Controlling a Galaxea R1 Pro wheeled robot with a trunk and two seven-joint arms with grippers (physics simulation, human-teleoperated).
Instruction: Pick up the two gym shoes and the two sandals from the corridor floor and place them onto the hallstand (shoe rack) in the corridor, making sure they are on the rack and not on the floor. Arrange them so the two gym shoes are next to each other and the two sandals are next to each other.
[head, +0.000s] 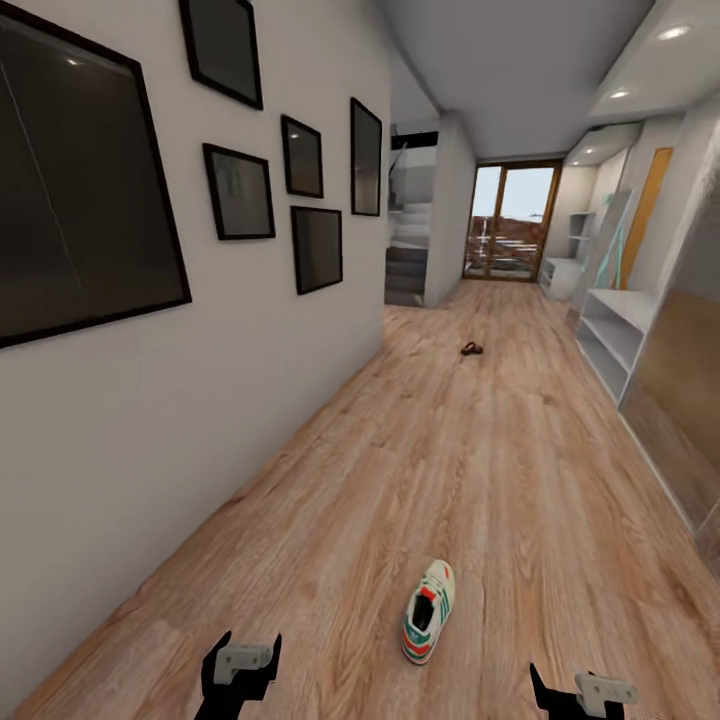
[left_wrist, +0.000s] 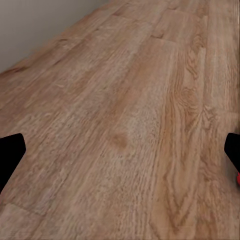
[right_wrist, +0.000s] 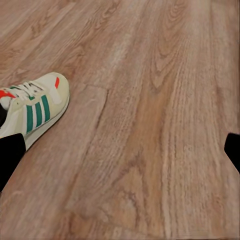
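A: Head view first. What lies on the corridor floor (head: 470, 470)?

B: One gym shoe (head: 429, 611), white with green stripes and red accents, lies on the planks at about 6 o'clock of the frame, toe pointing down the corridor toward 12 o'clock. Much farther along, just right of the frame's centre, a small dark brown item, apparently the sandals (head: 471, 349), sits on the floor; too small to resolve further.

A: And the hallstand (head: 612, 335)?

B: White open shelving against the wall at 3 o'clock, well apart from the shoe. Black picture frames (head: 240, 190) hang on the wall at 9 to 11 o'clock.

A: The arms?

B: The left gripper (head: 240, 668) is at 7 o'clock, the right gripper (head: 580, 692) at 5 o'clock. Both hang above the floor, holding nothing.

A: Left wrist view?

B: Bare planks. The dark fingers (left_wrist: 10, 152) stand at opposite frame edges, spread wide, nothing between them. A small red spot beside one finger; I cannot tell what it is.

A: Right wrist view?

B: The gym shoe (right_wrist: 31, 107) lies on the planks just beside one of the fingers (right_wrist: 10, 152). Fingers spread wide, empty.
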